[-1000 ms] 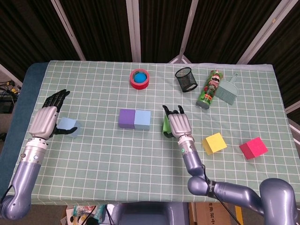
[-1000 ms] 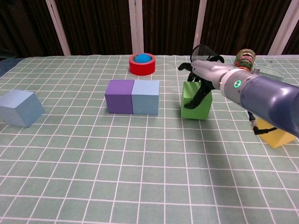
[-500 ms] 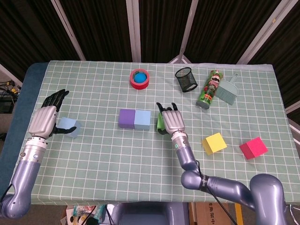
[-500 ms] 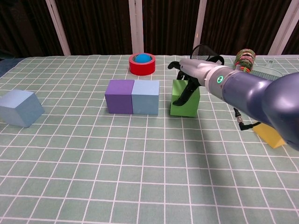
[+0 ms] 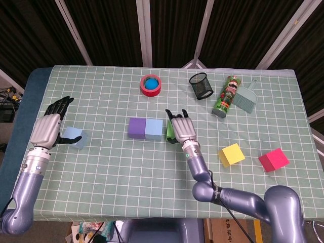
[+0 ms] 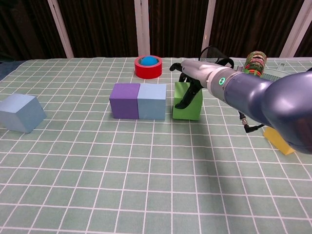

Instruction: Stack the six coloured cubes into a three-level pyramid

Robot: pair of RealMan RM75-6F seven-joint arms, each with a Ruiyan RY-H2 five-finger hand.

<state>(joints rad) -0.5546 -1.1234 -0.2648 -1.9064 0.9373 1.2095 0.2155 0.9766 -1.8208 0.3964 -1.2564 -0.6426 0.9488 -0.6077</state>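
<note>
Green cube (image 6: 187,101) in right hand's (image 5: 182,129) grasping fingers (image 6: 186,96), plain only from chest view.

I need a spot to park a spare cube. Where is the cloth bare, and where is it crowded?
Bare: the near strip in front of the purple cube and light blue cube, and the stretch between the purple cube and the left hand. Crowded: beside the green cube under the right hand, and the far edge around the mesh cup.
</note>
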